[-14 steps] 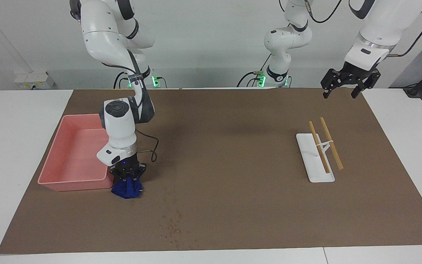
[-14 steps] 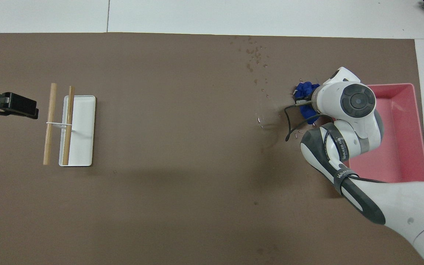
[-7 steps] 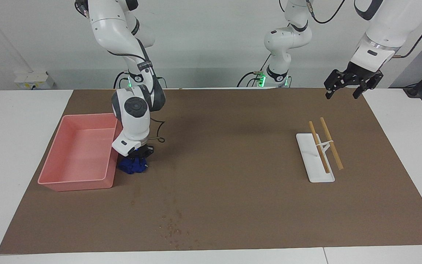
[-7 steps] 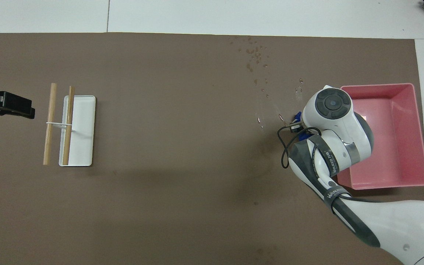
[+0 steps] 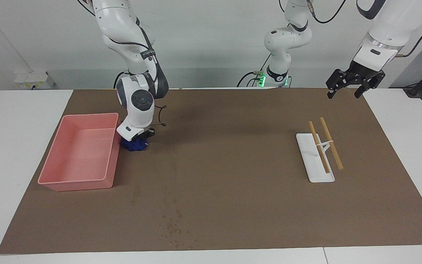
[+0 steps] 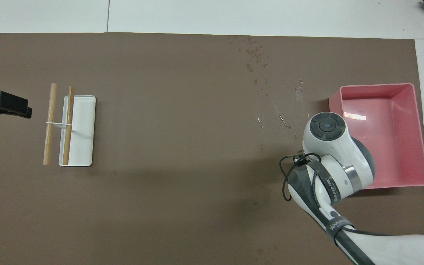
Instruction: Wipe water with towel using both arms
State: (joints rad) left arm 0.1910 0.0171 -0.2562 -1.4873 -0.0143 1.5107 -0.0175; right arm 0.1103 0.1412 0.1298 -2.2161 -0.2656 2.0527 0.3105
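The blue towel (image 5: 134,145) lies bunched on the brown mat, close beside the pink tray (image 5: 51,172). My right gripper (image 5: 137,138) is shut on the towel and presses it down on the mat. In the overhead view the right arm's wrist (image 6: 326,127) hides both the towel and the gripper. Water drops (image 5: 172,227) lie on the mat farther from the robots than the towel, and they also show in the overhead view (image 6: 254,55), with wet streaks (image 6: 283,121) nearer the wrist. My left gripper (image 5: 344,91) hangs open and empty, high over the mat's corner at the left arm's end, and waits.
A white flat tray (image 5: 311,167) with two wooden sticks (image 5: 331,143) lies toward the left arm's end. The pink tray (image 6: 418,110) is empty. The brown mat (image 5: 233,165) covers most of the white table.
My right gripper has dragged the towel along the pink tray's side toward the robots, away from the water drops. The left gripper has barely moved.
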